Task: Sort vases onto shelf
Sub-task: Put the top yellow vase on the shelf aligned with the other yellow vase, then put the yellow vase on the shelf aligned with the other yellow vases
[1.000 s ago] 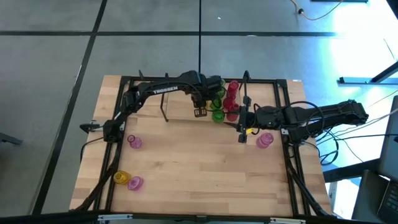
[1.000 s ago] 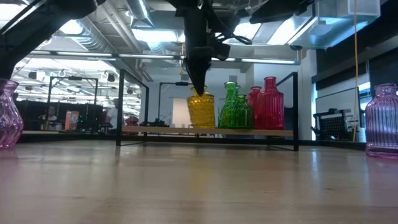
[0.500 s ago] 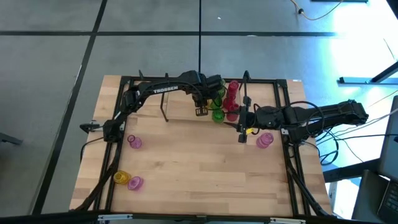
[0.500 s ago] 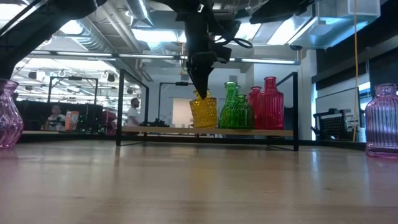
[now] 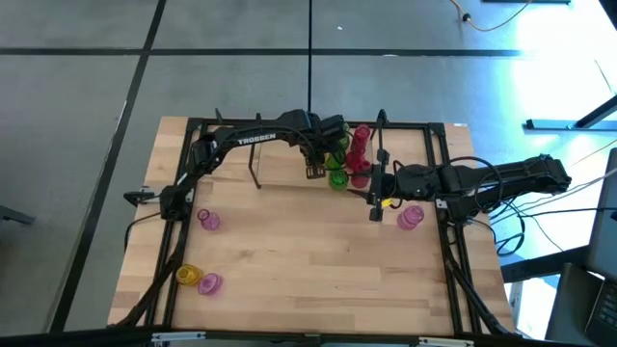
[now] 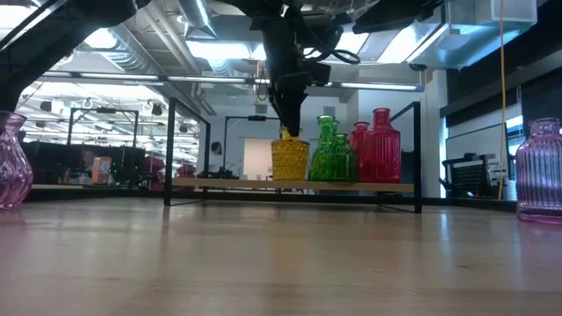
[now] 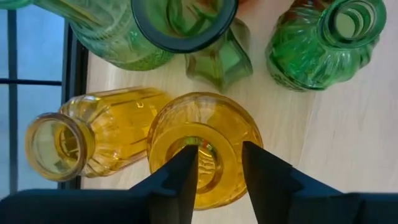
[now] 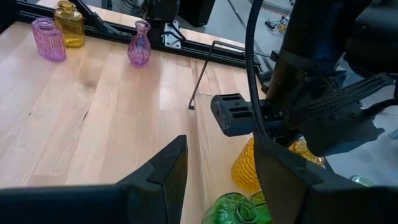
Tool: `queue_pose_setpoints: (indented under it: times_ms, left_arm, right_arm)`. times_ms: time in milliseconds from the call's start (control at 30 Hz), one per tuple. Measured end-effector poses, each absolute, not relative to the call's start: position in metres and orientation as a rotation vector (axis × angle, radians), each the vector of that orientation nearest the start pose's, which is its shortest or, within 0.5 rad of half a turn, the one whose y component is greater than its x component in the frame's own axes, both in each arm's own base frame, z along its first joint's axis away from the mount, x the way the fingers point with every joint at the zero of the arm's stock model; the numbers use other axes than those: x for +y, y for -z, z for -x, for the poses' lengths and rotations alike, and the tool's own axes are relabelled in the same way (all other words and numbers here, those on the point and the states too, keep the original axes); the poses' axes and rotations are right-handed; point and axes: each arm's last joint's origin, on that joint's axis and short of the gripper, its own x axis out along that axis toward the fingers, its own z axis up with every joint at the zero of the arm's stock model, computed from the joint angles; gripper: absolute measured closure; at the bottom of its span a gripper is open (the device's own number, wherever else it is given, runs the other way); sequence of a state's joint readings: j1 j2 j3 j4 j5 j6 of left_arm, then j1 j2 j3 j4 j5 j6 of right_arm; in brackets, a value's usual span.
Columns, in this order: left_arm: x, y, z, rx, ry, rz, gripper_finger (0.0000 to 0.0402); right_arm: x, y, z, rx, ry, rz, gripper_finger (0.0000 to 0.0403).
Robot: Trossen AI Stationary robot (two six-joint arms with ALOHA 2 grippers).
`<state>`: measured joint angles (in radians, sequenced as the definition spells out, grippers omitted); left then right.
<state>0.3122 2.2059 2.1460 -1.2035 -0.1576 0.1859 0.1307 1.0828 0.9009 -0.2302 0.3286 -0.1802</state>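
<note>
**Left gripper over yellow vase on shelf**

The left gripper [image 7: 219,163] hangs over the yellow vase [image 6: 289,159], jaws apart astride its neck. That vase stands upright on the shelf [image 6: 294,185]. From above, the arm hides it. The right gripper [image 8: 217,163] waits nearby, jaws apart and empty.

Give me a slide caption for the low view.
Left pincer poised at the yellow ribbed glass vase on the low wooden shelf.

I can read one marking: white lettering "TROSSEN" along the left arm [image 5: 253,141], on the link reaching toward the shelf [image 5: 289,173]. I find nothing else legible.
</note>
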Motion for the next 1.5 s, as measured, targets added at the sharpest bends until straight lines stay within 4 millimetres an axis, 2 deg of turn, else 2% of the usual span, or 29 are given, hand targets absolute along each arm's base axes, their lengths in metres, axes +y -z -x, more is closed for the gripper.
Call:
queue_pose_setpoints:
  times_ms: [267, 500, 867, 933, 1100, 1300, 1500]
  left_arm:
    - [0.145, -0.270, -0.431, 1.303, -0.304, -0.085, 0.0258]
    - [0.141, -0.277, -0.429, 1.311, -0.403, -0.174, 0.0257]
    - [0.128, -0.278, -0.432, 1.304, -0.367, -0.182, 0.0256]
    - [0.124, -0.284, -0.431, 1.295, -0.360, -0.187, 0.0256]
    - [0.104, -0.315, -0.419, 1.225, -0.345, -0.204, 0.0256]
    - [0.071, -0.360, -0.391, 1.151, -0.336, -0.180, 0.0256]
    - [0.033, -0.388, -0.362, 1.147, -0.325, -0.141, 0.0256]
  right_arm:
    - [0.021, -0.313, -0.234, 0.419, 0.159, 0.271, 0.0237]
    - [0.021, -0.313, -0.234, 0.419, 0.159, 0.271, 0.0237]
    - [0.021, -0.313, -0.234, 0.420, 0.156, 0.271, 0.0237]
    - [0.021, -0.313, -0.234, 0.420, 0.156, 0.271, 0.0237]
    - [0.022, -0.309, -0.238, 0.437, 0.157, 0.276, 0.0237]
    - [0.022, -0.306, -0.241, 0.450, 0.154, 0.285, 0.0237]
    - [0.022, -0.306, -0.242, 0.446, 0.157, 0.273, 0.0237]
